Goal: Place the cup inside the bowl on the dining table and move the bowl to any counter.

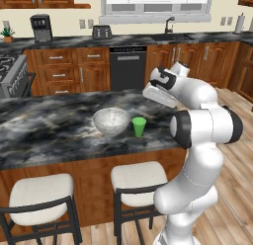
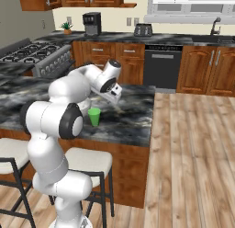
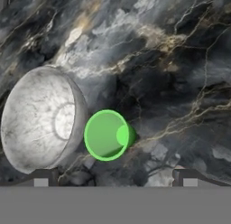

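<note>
The bright green cup (image 1: 139,126) stands upright on the marbled dining table (image 1: 49,125), just right of the pale speckled bowl (image 1: 111,120) and close to it. My gripper (image 1: 157,97) hangs above and slightly right of the cup, open and empty. In the hand view the cup (image 3: 108,135) is seen from above next to the empty bowl (image 3: 40,121), and the gripper (image 3: 115,179) has its fingertips spread wide at the bottom. From the right base view the cup (image 2: 94,116) shows beside my arm, below the gripper (image 2: 114,96). The counter (image 1: 133,39) with its sink runs along the back wall.
Two white-cushioned stools (image 1: 141,177) stand at the table's near side. A stove (image 1: 12,73) is at the left. A coffee machine (image 1: 41,27) and a toaster (image 1: 102,31) sit on the counter, with a tap (image 1: 169,24) at the sink. Wood floor (image 2: 193,144) lies right of the table.
</note>
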Robot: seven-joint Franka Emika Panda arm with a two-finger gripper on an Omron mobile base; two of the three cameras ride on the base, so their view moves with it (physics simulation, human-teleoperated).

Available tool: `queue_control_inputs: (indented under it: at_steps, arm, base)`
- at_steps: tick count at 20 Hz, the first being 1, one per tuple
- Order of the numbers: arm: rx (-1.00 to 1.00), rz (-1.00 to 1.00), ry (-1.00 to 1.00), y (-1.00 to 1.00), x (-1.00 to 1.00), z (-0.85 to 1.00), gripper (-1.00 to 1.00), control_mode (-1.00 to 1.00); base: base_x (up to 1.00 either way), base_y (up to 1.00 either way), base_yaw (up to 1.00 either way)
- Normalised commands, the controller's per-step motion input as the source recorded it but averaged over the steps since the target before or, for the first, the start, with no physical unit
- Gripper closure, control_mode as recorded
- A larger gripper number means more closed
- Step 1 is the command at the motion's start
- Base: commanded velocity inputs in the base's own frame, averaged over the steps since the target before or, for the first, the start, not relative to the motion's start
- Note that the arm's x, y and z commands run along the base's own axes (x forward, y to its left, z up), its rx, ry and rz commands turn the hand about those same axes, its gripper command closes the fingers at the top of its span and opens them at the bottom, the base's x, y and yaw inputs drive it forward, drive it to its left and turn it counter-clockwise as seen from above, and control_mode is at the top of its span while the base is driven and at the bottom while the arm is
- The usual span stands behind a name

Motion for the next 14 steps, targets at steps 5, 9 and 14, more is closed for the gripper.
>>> queue_control_inputs:
  at_steps: [5, 9, 14]
  arm:
    - [0.00, 0.00, 0.00, 0.00, 0.00, -0.23, -1.00, -1.00]
    - [0.00, 0.00, 0.00, 0.00, 0.01, -0.25, -1.00, -1.00]
    - [0.00, 0.00, 0.00, 0.00, 0.06, -0.22, -1.00, -1.00]
  base:
    - [0.00, 0.00, 0.00]
    - [0.00, 0.00, 0.00]
    - [0.00, 0.00, 0.00]
